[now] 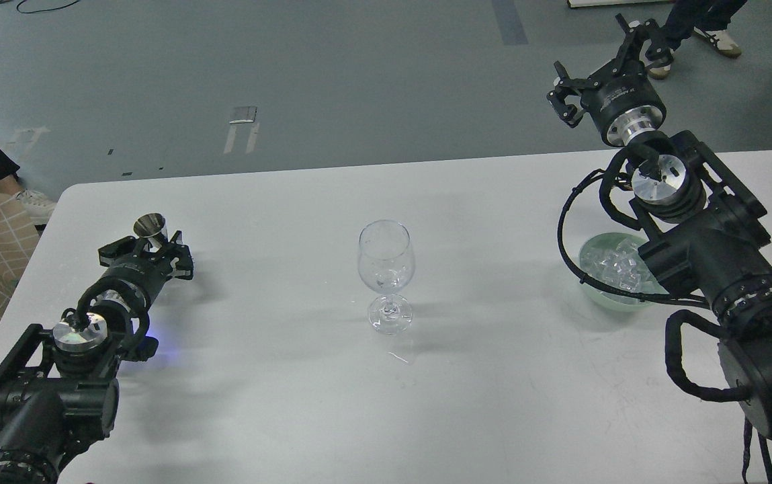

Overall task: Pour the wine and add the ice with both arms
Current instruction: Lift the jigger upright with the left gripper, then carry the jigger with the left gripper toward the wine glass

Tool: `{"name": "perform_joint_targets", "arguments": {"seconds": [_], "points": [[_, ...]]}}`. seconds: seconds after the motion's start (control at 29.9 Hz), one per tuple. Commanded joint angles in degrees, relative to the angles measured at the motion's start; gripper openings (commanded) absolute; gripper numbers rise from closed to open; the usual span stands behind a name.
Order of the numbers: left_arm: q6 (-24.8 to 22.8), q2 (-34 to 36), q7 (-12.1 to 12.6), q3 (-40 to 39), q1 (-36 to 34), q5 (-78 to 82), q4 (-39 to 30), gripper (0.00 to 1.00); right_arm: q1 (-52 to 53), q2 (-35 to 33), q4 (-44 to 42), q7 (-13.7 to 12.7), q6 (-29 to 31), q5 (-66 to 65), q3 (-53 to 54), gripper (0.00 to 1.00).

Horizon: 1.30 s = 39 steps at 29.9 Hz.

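Standing upright mid-table, the wine glass (386, 275) shows only a glint low in its bowl; whether that is wine or ice I cannot tell. To its right, a pale green bowl (594, 286) holds a heap of ice (617, 263), partly hidden by the right arm (715, 262) crossing over it. The right gripper (604, 64) hangs high beyond the table edge, fingers spread, holding nothing. At the left, a small steel jigger (150, 228) stands at the left gripper (154, 259); whether the fingers clasp it I cannot tell. Shoes (721, 42) stand on the floor behind.
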Motion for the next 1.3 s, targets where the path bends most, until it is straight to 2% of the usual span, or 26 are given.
{"name": "perform_joint_targets", "arguments": {"seconds": [0.0, 0.17, 0.47, 0.8, 1.27], "points": [[-0.1, 0.0, 0.0, 0.0, 0.0, 0.0, 0.0, 0.34, 0.0, 0.0, 0.0, -0.1, 0.0, 0.0, 0.0, 1.0], [-0.3, 0.1, 0.0, 0.0, 0.0, 0.3, -0.2, 0.34, -0.1, 0.0, 0.0, 0.0, 0.0, 0.0, 0.0, 1.0], [-4.2, 0.0, 0.7, 0.1, 0.3, 0.3, -0.2, 0.33, 0.0, 0.0, 0.0, -0.1, 0.0, 0.0, 0.0, 1.0], [-5.2, 0.0, 1.9, 0.0, 1.0, 0.3, -0.2, 0.23, -0.1, 0.0, 0.0, -0.1, 0.0, -0.1, -0.1, 1.0], [-9.1, 0.0, 1.8, -0.2, 1.4, 0.2, -1.1, 0.22, -0.1, 0.0, 0.0, -0.1, 0.0, -0.1, -0.1, 1.0]]}}
